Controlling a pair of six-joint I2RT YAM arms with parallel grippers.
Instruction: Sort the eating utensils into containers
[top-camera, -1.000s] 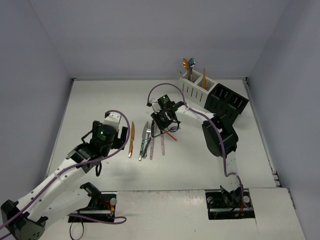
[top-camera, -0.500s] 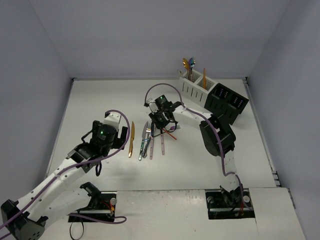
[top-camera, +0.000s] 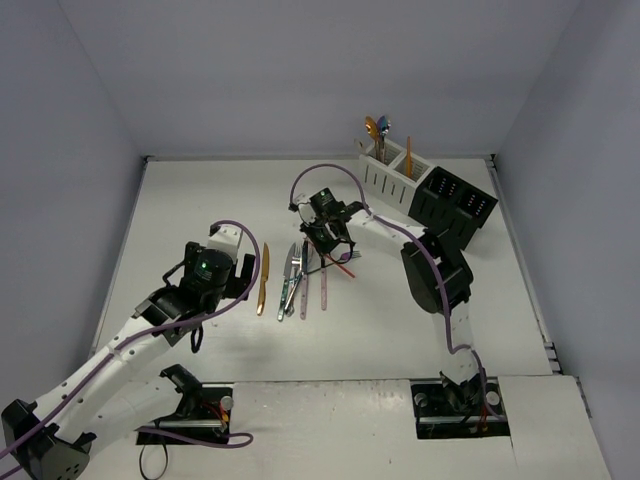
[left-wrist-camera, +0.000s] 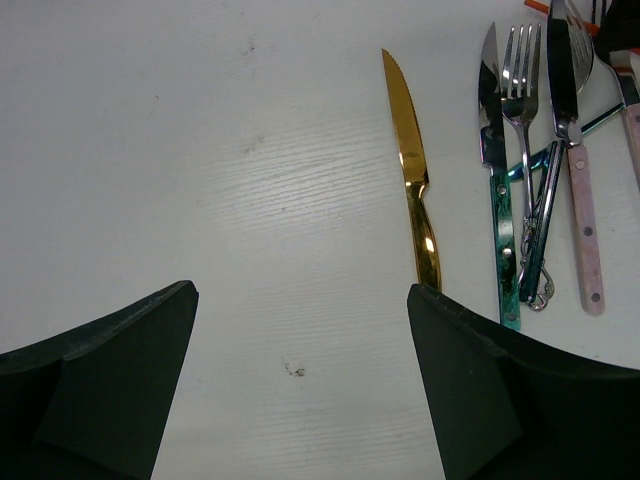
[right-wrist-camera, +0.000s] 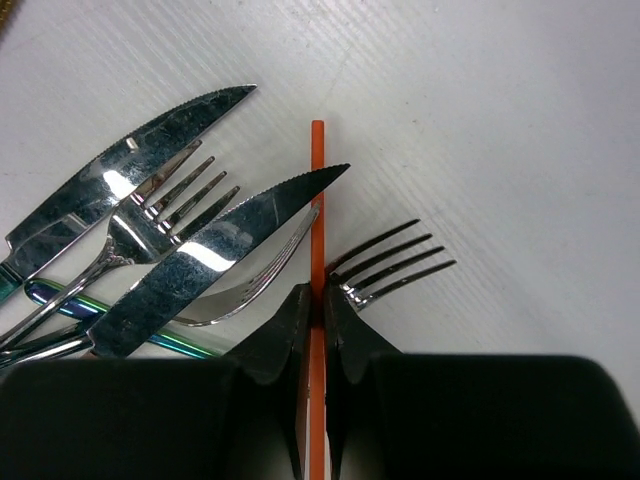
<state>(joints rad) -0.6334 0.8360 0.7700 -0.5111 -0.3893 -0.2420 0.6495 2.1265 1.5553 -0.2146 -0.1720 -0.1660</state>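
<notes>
White table (top-camera: 180, 200) enclosed by plain pale walls (top-camera: 300, 70), evenly lit. At the far right, the white caddy (top-camera: 385, 172) holds a few upright utensils (top-camera: 375, 130); the adjoining black caddy (top-camera: 455, 205) shows nothing above its rim. Most of the sorting appears to remain: a gold knife (left-wrist-camera: 412, 170) and a cluster of knives and forks (right-wrist-camera: 170, 230) lie mid-table. The right gripper (right-wrist-camera: 317, 300) is pinched tight on a slim orange handle (right-wrist-camera: 317, 170) within that cluster. The left gripper (left-wrist-camera: 300, 291) hovers spread wide and empty, near the gold knife.

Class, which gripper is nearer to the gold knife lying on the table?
Left. The left gripper hovers open just beside the gold knife; the right gripper is beyond the other cutlery, shut on an orange handle.
</notes>
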